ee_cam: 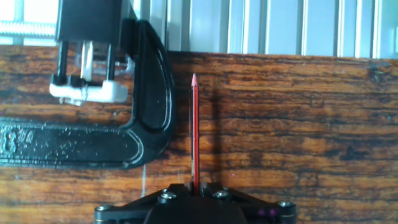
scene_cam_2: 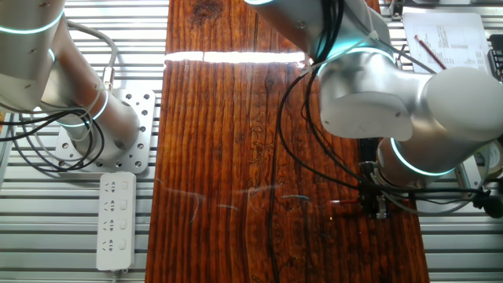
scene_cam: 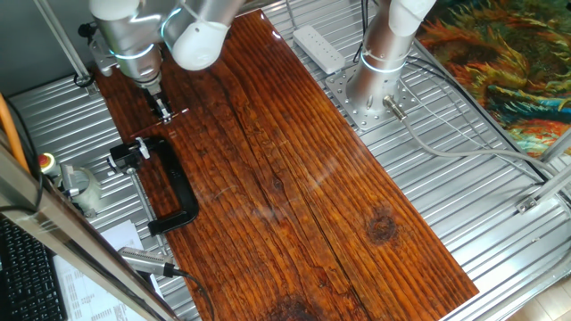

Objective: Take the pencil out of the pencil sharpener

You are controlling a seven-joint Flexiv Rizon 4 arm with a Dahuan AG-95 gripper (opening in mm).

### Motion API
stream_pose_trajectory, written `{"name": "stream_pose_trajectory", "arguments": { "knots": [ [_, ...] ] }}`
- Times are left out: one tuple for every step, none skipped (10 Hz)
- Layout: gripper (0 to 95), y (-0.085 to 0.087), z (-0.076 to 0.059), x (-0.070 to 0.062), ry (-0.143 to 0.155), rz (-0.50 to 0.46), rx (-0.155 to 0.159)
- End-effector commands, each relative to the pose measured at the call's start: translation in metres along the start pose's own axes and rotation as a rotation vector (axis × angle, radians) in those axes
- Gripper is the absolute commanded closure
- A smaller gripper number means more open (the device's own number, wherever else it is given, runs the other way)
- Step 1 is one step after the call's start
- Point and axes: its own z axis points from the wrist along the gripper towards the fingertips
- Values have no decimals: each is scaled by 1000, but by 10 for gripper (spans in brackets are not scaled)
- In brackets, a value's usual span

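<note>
The surface (scene_cam: 294, 169) is reddish-brown wood with dark, wavy grain streaks and a dark knot or two. The pencil (ee_cam: 194, 134) is bright red with a pale pinkish tip. The clamp (ee_cam: 146, 93) is glossy black — its rod (scene_cam: 141, 192) silver, its pad (ee_cam: 87, 92) white. The hand (ee_cam: 194, 198) is black. The arm (scene_cam_2: 393, 86) is pale grey with a glowing cyan ring. The grid floor (scene_cam: 464, 196) is ribbed silver metal; the power strip (scene_cam_2: 115, 220) is white. A cloth (scene_cam: 500, 62) shows orange, teal and green swirls.

black clamp (scene_cam: 169, 183), power strip (scene_cam_2: 115, 220), wooden board (scene_cam: 294, 178)
</note>
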Motion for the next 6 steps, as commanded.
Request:
{"name": "stream_pose_trajectory", "arguments": {
  "knots": [
    [950,0,0,1,-7,8,5],
    [950,0,0,0,-10,14,5],
    [950,0,2,-1,-13,18,5],
    [950,0,3,-1,-13,19,4],
    [950,1,3,-2,-13,18,4],
    [950,1,4,-2,-17,14,4]
  ]
}}
